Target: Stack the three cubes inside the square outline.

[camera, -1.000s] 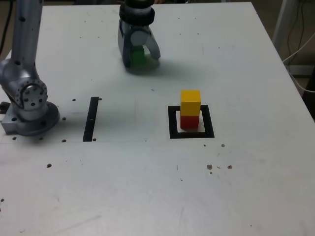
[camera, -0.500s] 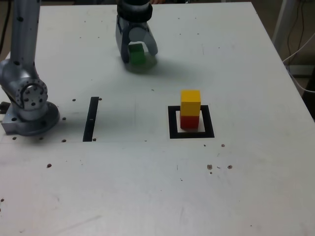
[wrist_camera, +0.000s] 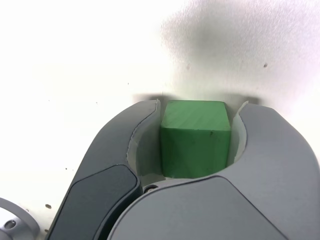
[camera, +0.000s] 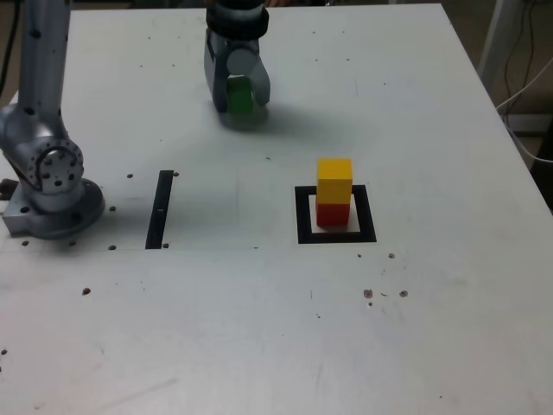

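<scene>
**Stacking Status: Two Cubes Placed, Third Cube in the Grasp**

Completed portion. The red cube (camera: 333, 213) sat inside the square outline (camera: 303, 216), on its pale centre. The yellow cube (camera: 334, 180) rested squarely on top of the red one, with edges roughly aligned. This two-cube stack stood upright and free of the arm.

Current step. The green cube (wrist_camera: 195, 138) was at the far side of the table (camera: 432, 328), well apart from the outline and toward the exterior view's left of it. The gripper (camera: 239, 97) was down over the cube. In the wrist view, both jaws stood against opposite faces of the cube with no visible gap, so the gripper was judged to be clenched on the green cube. Whether the cube was off the table surface or resting on it could not be determined from either view.

Remaining portion. The green cube had yet to be carried to the outline and set on the yellow cube. That placement was judged the most delicate step, since the stack was already two cubes tall and a misaligned release could topple it.

Unrelated item. A straight black tape strip (camera: 161, 208) lay near the arm base (camera: 54, 199); it played no part in the task.
</scene>
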Controlling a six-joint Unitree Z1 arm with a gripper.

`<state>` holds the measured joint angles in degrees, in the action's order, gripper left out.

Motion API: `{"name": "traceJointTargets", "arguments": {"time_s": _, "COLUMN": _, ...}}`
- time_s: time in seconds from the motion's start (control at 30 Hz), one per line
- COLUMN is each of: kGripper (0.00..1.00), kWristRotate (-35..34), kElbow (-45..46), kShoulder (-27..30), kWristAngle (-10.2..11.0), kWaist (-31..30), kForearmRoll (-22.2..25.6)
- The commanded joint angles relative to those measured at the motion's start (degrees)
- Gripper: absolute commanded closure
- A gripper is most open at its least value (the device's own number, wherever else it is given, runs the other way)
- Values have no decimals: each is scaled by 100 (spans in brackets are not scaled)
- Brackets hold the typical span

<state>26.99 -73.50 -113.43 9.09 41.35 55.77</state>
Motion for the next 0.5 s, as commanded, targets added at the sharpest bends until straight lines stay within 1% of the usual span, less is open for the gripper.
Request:
{"name": "traceJointTargets", "arguments": {"time_s": 0.0, "kGripper": 52, "kWristRotate": 10, "kElbow": -22, "kShoulder": 9, "kWristAngle": 34, "kWaist": 29, "kForearmRoll": -22}}
{"name": "traceJointTargets", "arguments": {"time_s": 0.13, "kGripper": 66, "kWristRotate": 13, "kElbow": -17, "kShoulder": 99, "kWristAngle": 57, "kWaist": 13, "kForearmRoll": -23}}
{"name": "traceJointTargets", "arguments": {"time_s": 0.2, "kGripper": 72, "kWristRotate": 11, "kElbow": -12, "kShoulder": 180, "kWristAngle": 41, "kWaist": -23, "kForearmRoll": -2}}
{"name": "traceJointTargets", "arguments": {"time_s": 0.3, "kGripper": 74, "kWristRotate": 8, "kElbow": -25, "kShoulder": 309, "kWristAngle": -63, "kWaist": -133, "kForearmRoll": 117}}
{"name": "traceJointTargets", "arguments": {"time_s": 0.4, "kGripper": 74, "kWristRotate": -15, "kElbow": -68, "kShoulder": 462, "kWristAngle": -262, "kWaist": -364, "kForearmRoll": 318}}
{"name": "traceJointTargets", "arguments": {"time_s": 0.47, "kGripper": 74, "kWristRotate": -97, "kElbow": -127, "kShoulder": 604, "kWristAngle": -384, "kWaist": -621, "kForearmRoll": 471}}
